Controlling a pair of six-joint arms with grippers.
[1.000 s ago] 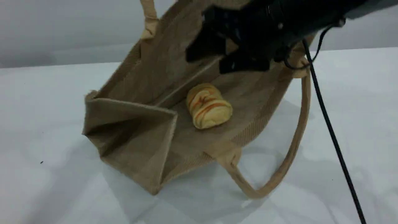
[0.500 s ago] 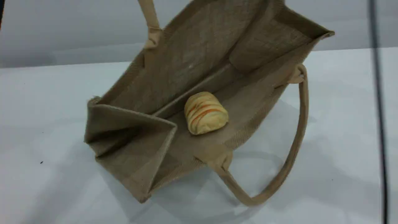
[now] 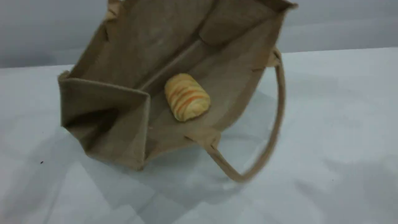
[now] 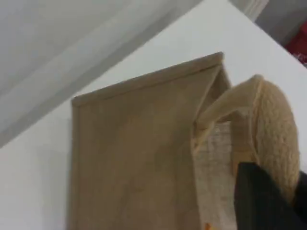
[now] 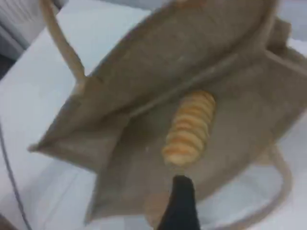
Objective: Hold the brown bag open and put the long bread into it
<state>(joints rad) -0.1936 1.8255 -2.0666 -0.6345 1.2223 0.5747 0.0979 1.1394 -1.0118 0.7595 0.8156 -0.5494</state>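
Observation:
The brown bag [image 3: 130,59] stands tilted on the white table with its mouth open toward the camera, its top cut off by the scene view's upper edge. The long bread [image 3: 186,96] lies inside on the bag's lower wall, and shows again as the long bread [image 5: 189,127] in the right wrist view. My left gripper [image 4: 268,191] is shut on the bag's upper handle [image 4: 268,120], holding that side up. My right gripper [image 5: 180,203] hovers open above the bag's mouth, apart from the bread. Neither gripper appears in the scene view.
The bag's second handle [image 3: 275,130] hangs loose in a loop over the table [image 3: 342,124] at the bag's front right. A grey wall [image 3: 342,28] runs behind the table's far edge.
The right arm has pulled up out of the scene view, its cable gone too. The bag has swung left and upward, and the bread has shifted with it inside.

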